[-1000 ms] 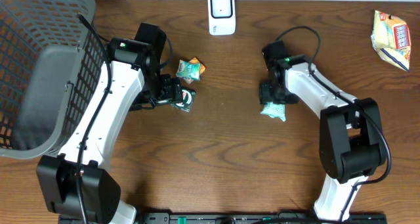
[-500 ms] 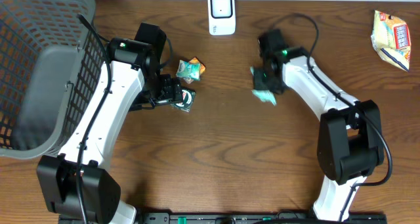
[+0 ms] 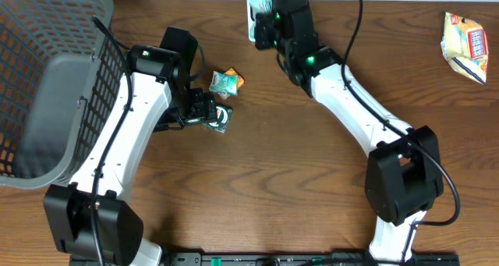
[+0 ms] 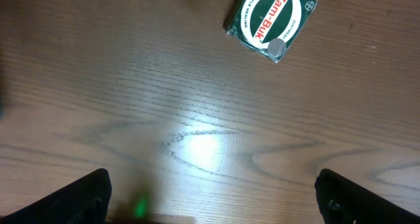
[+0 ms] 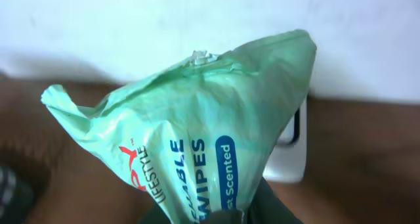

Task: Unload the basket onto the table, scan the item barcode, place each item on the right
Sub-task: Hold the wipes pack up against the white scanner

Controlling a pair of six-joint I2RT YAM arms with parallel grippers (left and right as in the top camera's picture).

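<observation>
1. Table [image 3: 257,188]: brown wood grain. Both arm bases stand at the lower edge of the overhead frame.

2. Left gripper [image 4: 216,198]: the jaws stand wide apart and hold nothing. In the left wrist view the two dark fingertips [image 4: 85,198] sit in the lower left and lower right corners, with bare wood between them.

3. Zam-Buk tin [image 4: 272,20]: a green square tin with a white round label and red lettering. It lies flat on the table in the upper right of the left wrist view, beyond the fingertips and clear of them. In the overhead view it lies just beside the left gripper, left of centre.

4. Sachet [image 3: 226,81]: a small green and orange sachet lying on the table just above the tin.

5. Right gripper [image 3: 271,16]: the arm reaches from the lower right to the upper centre of the overhead frame. The jaws are clamped on the wipes packet [image 5: 197,138].

6. Wipes packet: pale green and crumpled, with blue lettering. It fills the centre of the right wrist view, and its lower end runs down between the dark fingers [image 5: 275,209] at the bottom edge. It is held up off the table.

7. Scanner [image 5: 285,161]: a white unit at the upper centre edge of the table. It stands directly behind the packet, largely covered by the packet and the gripper.

8. Basket [image 3: 47,63]: grey mesh, upper left of the overhead frame.

9. Snack bag [image 3: 465,44]: yellow and red, upper right corner, well apart from both arms.
</observation>
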